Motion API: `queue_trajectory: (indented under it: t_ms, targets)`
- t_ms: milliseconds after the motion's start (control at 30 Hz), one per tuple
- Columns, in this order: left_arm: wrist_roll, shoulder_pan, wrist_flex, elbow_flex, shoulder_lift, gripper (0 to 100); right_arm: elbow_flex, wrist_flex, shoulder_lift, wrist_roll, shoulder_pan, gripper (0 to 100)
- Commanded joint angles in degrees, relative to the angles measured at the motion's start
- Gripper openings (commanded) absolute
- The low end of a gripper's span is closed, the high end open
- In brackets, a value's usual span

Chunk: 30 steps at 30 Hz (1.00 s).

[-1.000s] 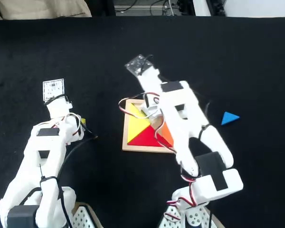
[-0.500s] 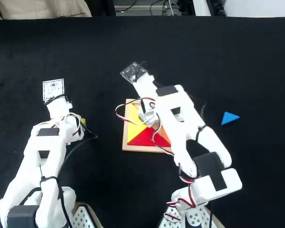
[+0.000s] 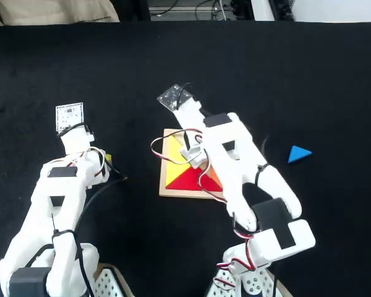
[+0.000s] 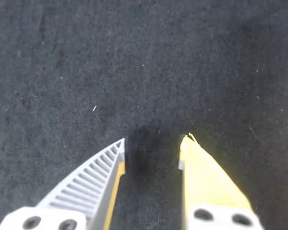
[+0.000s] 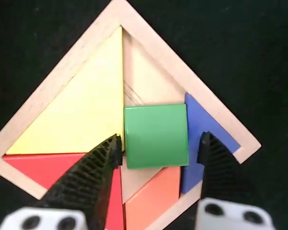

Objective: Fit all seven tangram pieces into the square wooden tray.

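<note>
The square wooden tray (image 5: 61, 73) holds a large yellow triangle (image 5: 81, 117), a red triangle (image 5: 53, 167), an orange piece (image 5: 153, 199) and a blue piece (image 5: 198, 125). A green square (image 5: 156, 135) lies on top in the middle, turned off the tray's lines. My right gripper (image 5: 161, 142) is open just above it, one finger on each side and small gaps to the square. From above, the right arm (image 3: 226, 145) covers much of the tray (image 3: 173, 193). A blue triangle (image 3: 298, 153) lies loose on the table to the right. My left gripper (image 4: 153, 143) hangs open over bare black cloth.
The left arm (image 3: 68, 179) stands well to the left of the tray. Bare wood (image 5: 149, 88) shows in the tray beside the green square. The table is covered in black cloth (image 3: 309, 80).
The right arm has moved only slightly over the tray. The left arm and the blue triangle have not moved.
</note>
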<state>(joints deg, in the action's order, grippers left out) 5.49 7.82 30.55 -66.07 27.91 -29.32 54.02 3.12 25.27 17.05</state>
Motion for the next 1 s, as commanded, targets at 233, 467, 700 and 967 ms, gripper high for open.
queue_trajectory:
  t_ms: [233,467,700,967]
  targets:
    - [0.26,0.31,-0.88,2.24,-0.09,19,0.57,-1.23,-0.92,0.35,0.0,20.1]
    - [0.26,0.13,-0.97,2.24,-0.09,19,0.04,-3.6,-0.31,0.35,-0.18,4.1]
    - [0.26,0.13,-0.97,2.24,-0.09,19,0.04,-3.6,-0.31,0.35,-0.26,4.6]
    - [0.26,0.04,-0.97,2.24,-0.09,19,-0.13,-5.27,0.04,0.35,-0.26,4.6]
